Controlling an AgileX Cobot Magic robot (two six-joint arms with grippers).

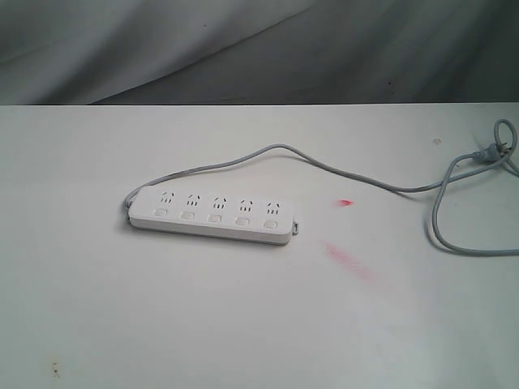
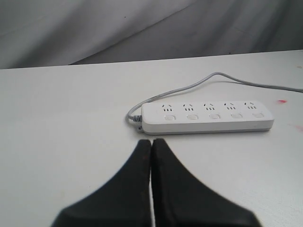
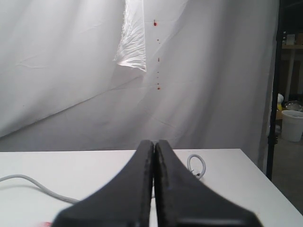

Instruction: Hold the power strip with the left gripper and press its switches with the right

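- The power strip (image 1: pixel 209 214) lies flat near the middle of the surface (image 1: pixel 162 324), a little toward its left edge, with its long side roughly in line with the far edge.
- Its five switches (image 1: pixel 215 217) run in a row along the side nearer the front edge, one under each socket set. They face up in plain sight.
- The grey cord (image 1: pixel 357 180) leaves the strip's left end, bends round the far side and trails off to the right edge. There it loops back on itself, with the plug (image 1: pixel 491 152) lying by the far right corner.
- A small red spot (image 1: pixel 346 202) and a longer red smear (image 1: pixel 349 259) mark the surface just right of the strip, between it and the cord's loops.
- The left hand (image 2: pixel 151 141) is clenched, its two black fingers pressed flat together with nothing between them. Its tips point at the strip's cord end, well short of it and high above the surface.
- The right hand (image 3: pixel 154 142) is clenched the same way and empty. It sits over the right part of the surface, with a loop of cord well beyond and below its tips.
- A creased grey-white cloth (image 1: pixel 243 49) hangs behind the far edge.
- A white bucket (image 3: pixel 292 125) stands on the floor past the cloth's edge.
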